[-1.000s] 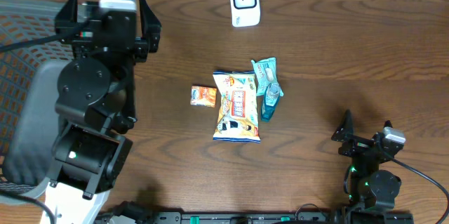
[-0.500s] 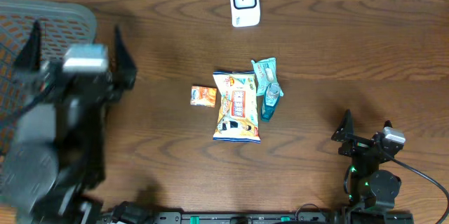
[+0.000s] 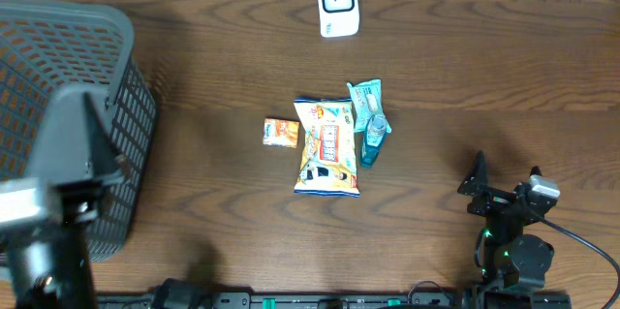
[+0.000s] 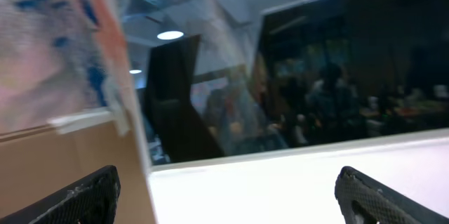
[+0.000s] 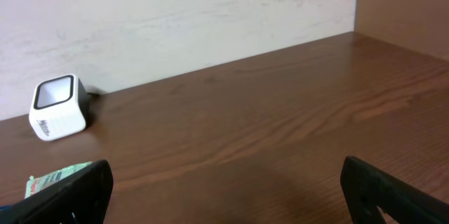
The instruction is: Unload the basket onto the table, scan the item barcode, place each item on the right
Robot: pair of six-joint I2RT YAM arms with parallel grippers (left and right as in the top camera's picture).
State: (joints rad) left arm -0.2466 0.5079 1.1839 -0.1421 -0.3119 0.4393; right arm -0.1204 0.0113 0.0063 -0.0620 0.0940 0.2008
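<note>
Pick not begun.
Your left pincer (image 4: 226, 185) and right pincer (image 3: 506, 177) gape released; next, grasp the snack bag (image 3: 327, 146) for the scanner (image 3: 337, 3).

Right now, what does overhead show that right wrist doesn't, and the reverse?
Only overhead: the grey mesh basket at the left edge, the blurred left arm overlapping it, the orange packet, the snack bag and the small bottle.
Only right wrist: the face of the pale wall behind the table, and a brown panel at far right.
Both: the white scanner, the wooden table, the open right pincer, and probably the teal packet, of which the wrist view catches only an edge.
</note>
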